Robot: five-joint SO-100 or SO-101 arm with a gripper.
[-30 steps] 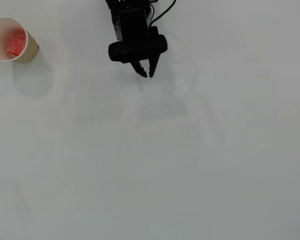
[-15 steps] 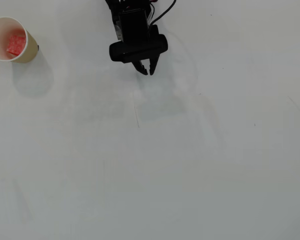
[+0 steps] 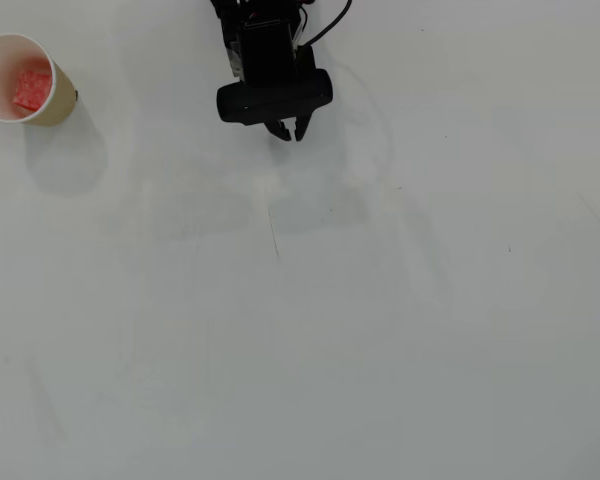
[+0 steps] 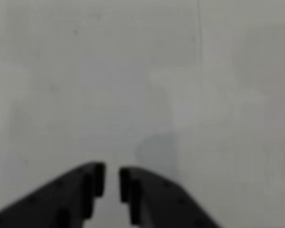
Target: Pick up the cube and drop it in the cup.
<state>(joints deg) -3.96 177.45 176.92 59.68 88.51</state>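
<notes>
The red cube lies inside the tan cup at the table's far left, the drop apparently done, while the empty end effector, jaws nearly closed on nothing, hangs well apart at the far edge.

Only the cup stands on the bare table.
</notes>
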